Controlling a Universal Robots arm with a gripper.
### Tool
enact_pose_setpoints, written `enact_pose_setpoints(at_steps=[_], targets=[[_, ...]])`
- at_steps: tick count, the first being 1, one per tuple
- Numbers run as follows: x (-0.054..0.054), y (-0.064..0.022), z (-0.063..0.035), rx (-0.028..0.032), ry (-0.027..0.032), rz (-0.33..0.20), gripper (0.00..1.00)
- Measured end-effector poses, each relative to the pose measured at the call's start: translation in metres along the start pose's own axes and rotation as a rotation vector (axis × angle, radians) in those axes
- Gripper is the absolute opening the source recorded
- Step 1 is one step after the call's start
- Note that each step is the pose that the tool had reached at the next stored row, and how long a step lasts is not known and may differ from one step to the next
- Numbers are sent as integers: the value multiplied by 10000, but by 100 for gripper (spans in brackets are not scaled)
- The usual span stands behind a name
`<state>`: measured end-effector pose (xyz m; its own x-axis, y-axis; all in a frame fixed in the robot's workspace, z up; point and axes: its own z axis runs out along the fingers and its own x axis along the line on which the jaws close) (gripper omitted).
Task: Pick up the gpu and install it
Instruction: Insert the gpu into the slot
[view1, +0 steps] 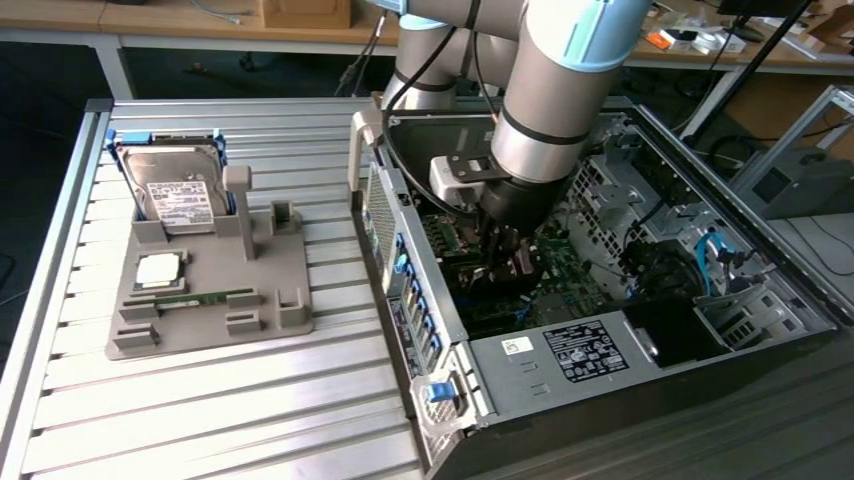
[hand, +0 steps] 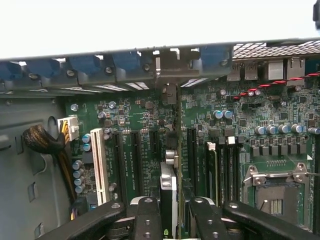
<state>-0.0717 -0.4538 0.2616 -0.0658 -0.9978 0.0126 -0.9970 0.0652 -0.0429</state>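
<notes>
The fingers (hand: 172, 220) are clamped on the gpu (hand: 169, 187), which is held edge-on above the motherboard (hand: 145, 130) slots inside the open case (view1: 561, 360). On the bench (view1: 200, 400), a drive (view1: 180, 190) is seen in its holder (view1: 274, 310).

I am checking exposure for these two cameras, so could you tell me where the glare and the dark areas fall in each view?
Exterior view: glare washes the slatted table pale, while the inside of the computer case around the gripper sits in shadow. Wrist view: the area beyond the case wall is blown out white, the motherboard evenly lit, the gpu edge-on between the fingers.
</notes>
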Motion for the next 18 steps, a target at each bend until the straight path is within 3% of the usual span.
enact_pose_setpoints(at_steps=[18], targets=[[-5, 10, 18, 13, -6, -24, 27]])
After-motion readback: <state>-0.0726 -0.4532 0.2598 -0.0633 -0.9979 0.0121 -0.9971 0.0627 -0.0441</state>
